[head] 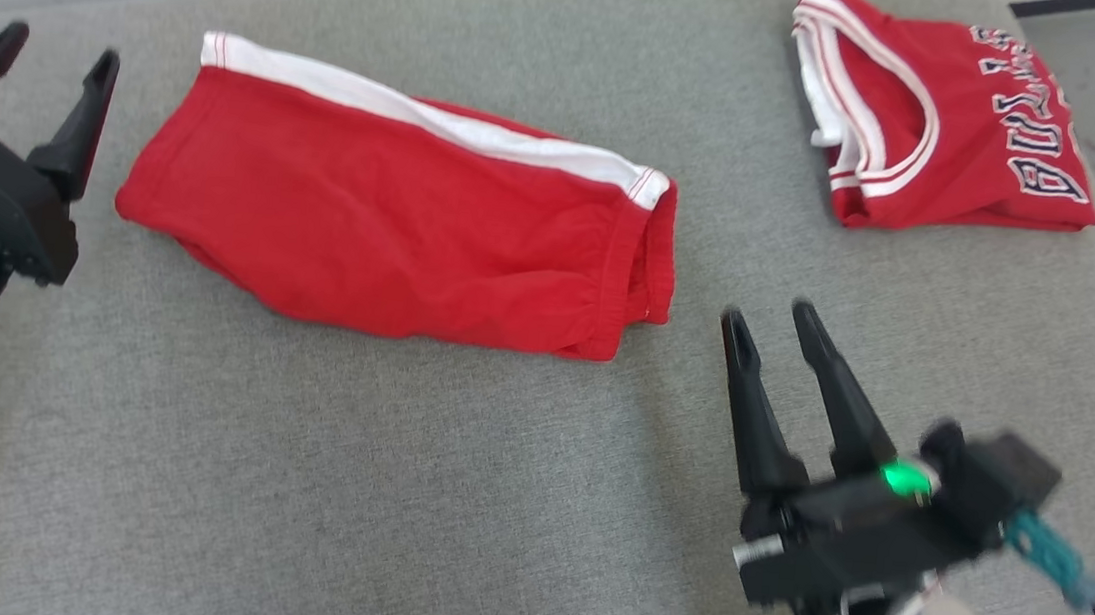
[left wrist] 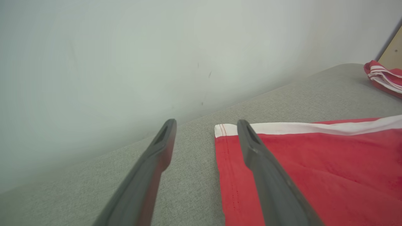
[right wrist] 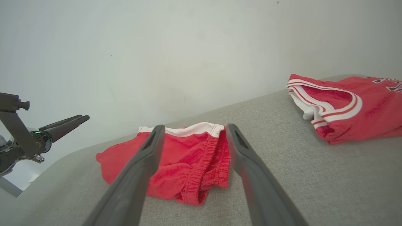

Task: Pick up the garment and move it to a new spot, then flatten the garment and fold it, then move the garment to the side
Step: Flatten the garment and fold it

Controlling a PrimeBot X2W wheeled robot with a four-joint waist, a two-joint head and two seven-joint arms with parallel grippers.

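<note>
Right claw (head: 767,312) gapes near folded red shorts (head: 395,223).

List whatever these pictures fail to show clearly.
Lettering on the jersey: in the head view it is partly lost over a fold; in the right wrist view the right edge cuts it off.
The shorts: in the left wrist view the right and bottom edges cut them off, and a finger of the left gripper covers part.
Body of the right gripper: blurred in the head view.

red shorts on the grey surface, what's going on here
Nothing is held. The red shorts with a white side stripe lie flat on the grey fabric surface, apparently folded. The left gripper and right gripper are both open, one off each end. A folded red jersey lies at the far right.
</note>
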